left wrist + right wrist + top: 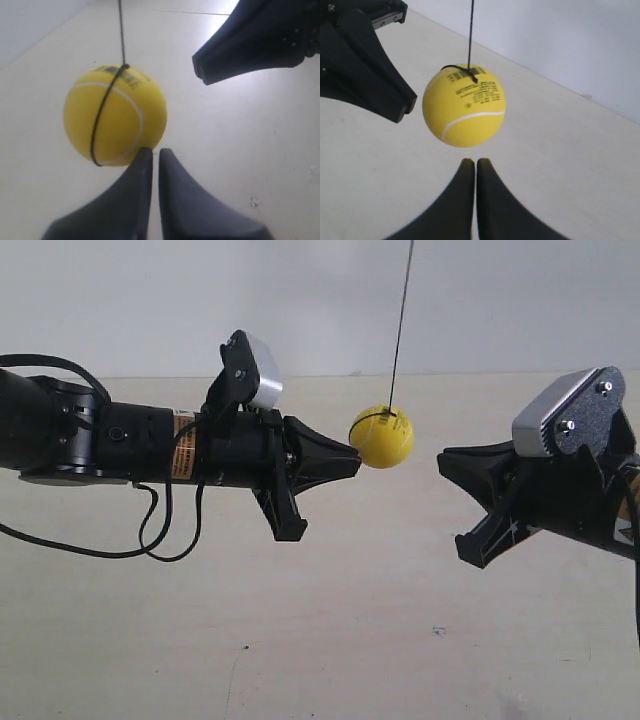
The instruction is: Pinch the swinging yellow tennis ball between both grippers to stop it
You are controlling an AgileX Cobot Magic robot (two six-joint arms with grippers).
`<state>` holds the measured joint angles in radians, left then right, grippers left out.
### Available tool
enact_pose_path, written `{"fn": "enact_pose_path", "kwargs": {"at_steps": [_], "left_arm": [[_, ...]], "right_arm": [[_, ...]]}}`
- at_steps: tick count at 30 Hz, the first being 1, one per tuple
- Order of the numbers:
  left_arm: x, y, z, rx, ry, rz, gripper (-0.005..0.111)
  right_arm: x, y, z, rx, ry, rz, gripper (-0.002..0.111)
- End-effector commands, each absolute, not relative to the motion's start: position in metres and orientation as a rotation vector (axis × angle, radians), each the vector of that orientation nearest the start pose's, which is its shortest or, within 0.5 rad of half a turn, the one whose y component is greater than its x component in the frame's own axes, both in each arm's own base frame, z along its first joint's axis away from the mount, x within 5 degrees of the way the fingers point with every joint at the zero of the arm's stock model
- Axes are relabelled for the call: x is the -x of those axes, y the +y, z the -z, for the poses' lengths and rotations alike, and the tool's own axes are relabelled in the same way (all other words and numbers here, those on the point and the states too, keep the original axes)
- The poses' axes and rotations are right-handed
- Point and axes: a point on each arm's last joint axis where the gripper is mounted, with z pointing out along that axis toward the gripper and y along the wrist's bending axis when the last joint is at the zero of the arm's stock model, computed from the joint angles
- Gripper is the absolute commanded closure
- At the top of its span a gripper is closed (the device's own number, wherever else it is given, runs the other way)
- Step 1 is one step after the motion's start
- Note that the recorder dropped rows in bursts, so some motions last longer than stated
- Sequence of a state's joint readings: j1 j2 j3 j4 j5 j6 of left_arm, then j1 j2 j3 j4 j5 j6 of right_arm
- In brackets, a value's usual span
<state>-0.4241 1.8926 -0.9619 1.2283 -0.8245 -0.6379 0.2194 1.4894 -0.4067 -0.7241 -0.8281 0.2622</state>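
The yellow tennis ball [383, 438] hangs on a thin black string [402, 320] between two black wedge-shaped grippers. My left gripper [356, 462], on the arm at the exterior view's left, is shut, and its tip is just short of the ball's side. In the left wrist view the ball [125, 120] hangs just beyond the tip of the left gripper [155, 150]. My right gripper [441, 457] is also shut and stands a short gap away from the ball. From the right wrist the ball [465, 110] floats just beyond the right gripper [474, 161].
A beige tabletop [350, 620] lies below, with a white wall [120, 300] behind. Black cables [150, 540] loop under the left arm. The right gripper's tip [200, 70] shows in the left wrist view, and the left gripper's tip [405, 107] in the right wrist view.
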Motion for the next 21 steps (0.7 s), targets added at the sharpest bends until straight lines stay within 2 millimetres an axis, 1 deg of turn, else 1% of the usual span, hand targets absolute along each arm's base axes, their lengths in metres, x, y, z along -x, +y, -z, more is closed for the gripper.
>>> {"fn": "enact_pose_path", "kwargs": {"at_steps": [1,4,10,17,21], "left_arm": [[-0.3091,-0.2104,-0.1771,-1.252,1.533,0.747,0.102],[-0.313,-0.2089,-0.1769,-1.206,1.565,0.719,0.102],[-0.3189,-0.205,-0.1737,-1.183,1.612,0.631,0.102],[-0.3161,-0.207,-0.1753,-1.192,1.598,0.68,0.102],[-0.3147,-0.2113,-0.18,-1.252,1.592,0.741,0.102]], "right_arm": [[-0.2391,0.0966,-0.1907,0.807,1.679,-0.383,0.108],[-0.2449,0.0956,-0.1928,0.813,1.701,-0.346,0.108],[-0.2465,0.0959,-0.1942,0.832,1.69,-0.33,0.108],[-0.2434,0.0986,-0.1927,0.871,1.694,-0.367,0.108],[-0.242,0.0999,-0.1921,0.891,1.693,-0.383,0.108]]}}
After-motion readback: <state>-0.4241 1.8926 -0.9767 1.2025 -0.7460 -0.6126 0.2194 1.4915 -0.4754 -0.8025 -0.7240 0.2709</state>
